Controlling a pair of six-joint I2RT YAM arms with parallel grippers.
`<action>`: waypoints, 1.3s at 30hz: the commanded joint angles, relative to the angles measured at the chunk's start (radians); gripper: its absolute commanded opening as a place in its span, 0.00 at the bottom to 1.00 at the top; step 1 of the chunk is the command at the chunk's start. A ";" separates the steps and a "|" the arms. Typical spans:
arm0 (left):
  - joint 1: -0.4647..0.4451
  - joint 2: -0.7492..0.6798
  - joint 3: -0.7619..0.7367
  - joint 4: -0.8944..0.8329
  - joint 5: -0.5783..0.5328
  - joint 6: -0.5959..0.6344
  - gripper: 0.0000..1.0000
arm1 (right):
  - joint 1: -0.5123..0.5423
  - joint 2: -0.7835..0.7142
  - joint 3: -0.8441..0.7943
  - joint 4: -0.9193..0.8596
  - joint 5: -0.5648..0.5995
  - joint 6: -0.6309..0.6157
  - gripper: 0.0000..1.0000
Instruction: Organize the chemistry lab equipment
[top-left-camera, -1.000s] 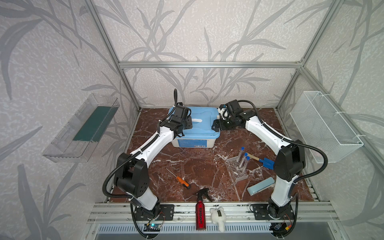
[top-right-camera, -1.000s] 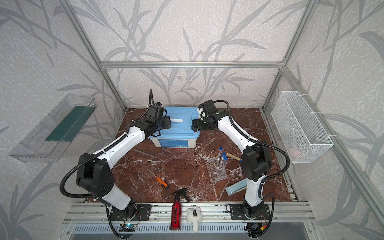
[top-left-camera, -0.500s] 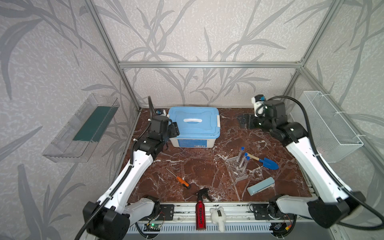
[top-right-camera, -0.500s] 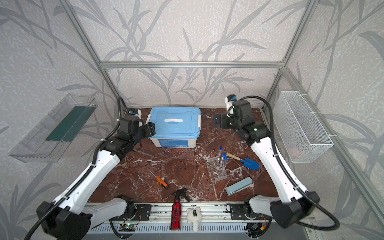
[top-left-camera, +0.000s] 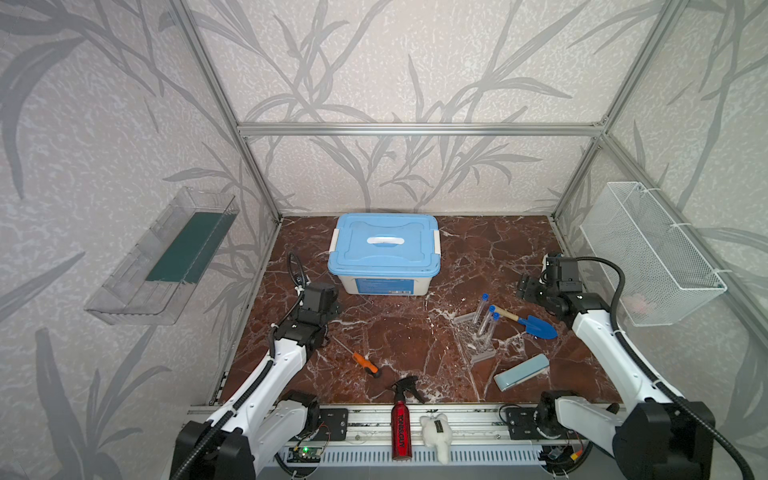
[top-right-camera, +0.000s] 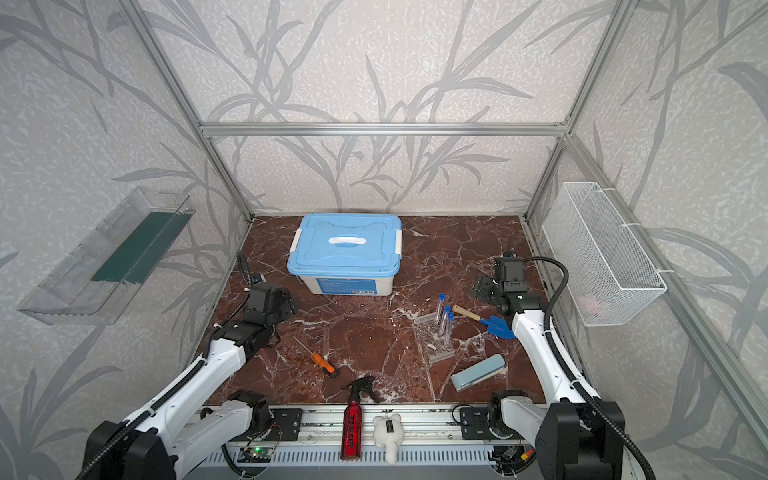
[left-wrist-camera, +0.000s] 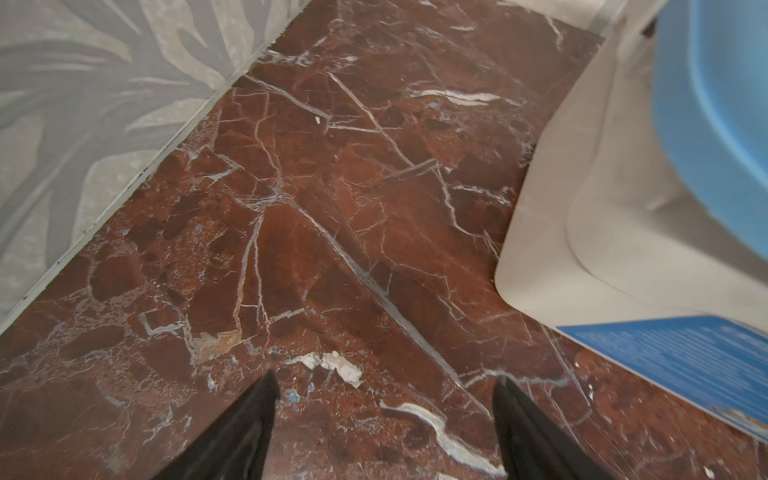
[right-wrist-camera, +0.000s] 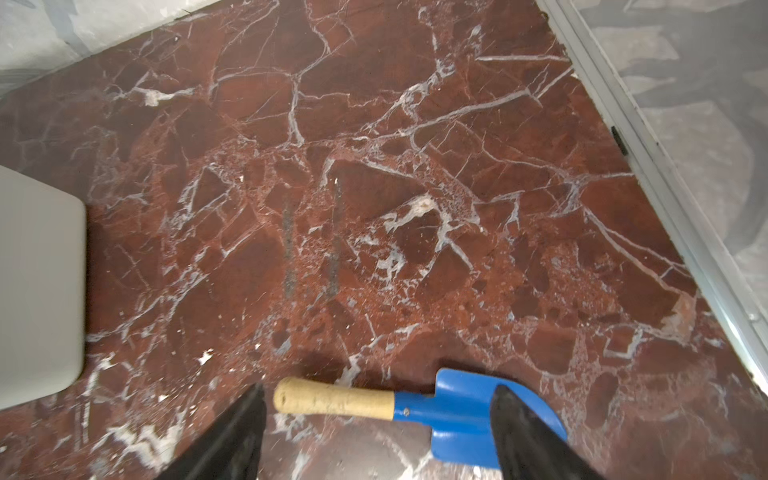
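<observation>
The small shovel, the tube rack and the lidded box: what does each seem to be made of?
Small shovel: glossy blue blade, probably painted metal, fixed by a small rivet to a pale, matte handle with a wood-like grain.
Tube rack: clear, glassy material, likely hard plastic; the floor shows through it.
Lidded box: smooth moulded plastic by its look, with a blue lid and a whitish matte body.

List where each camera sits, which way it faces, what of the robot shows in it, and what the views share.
Top views: high at the front, looking down and back over the marble table; both arms show, left gripper and right gripper included.
Left wrist: on the left arm, looking past its open fingertips at bare marble and the blue-lidded box.
Right wrist: on the right arm, looking past its open fingertips at the blue trowel.
Shared: the box appears in every view.
</observation>
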 joint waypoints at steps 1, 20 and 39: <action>0.007 0.029 0.028 0.200 -0.120 0.082 0.89 | -0.009 0.016 -0.086 0.245 0.025 -0.071 0.93; 0.220 0.544 -0.048 0.948 0.138 0.450 0.99 | -0.009 0.231 -0.350 1.025 -0.063 -0.307 0.98; 0.272 0.587 -0.173 1.224 0.510 0.520 0.99 | 0.027 0.416 -0.374 1.280 -0.143 -0.358 0.99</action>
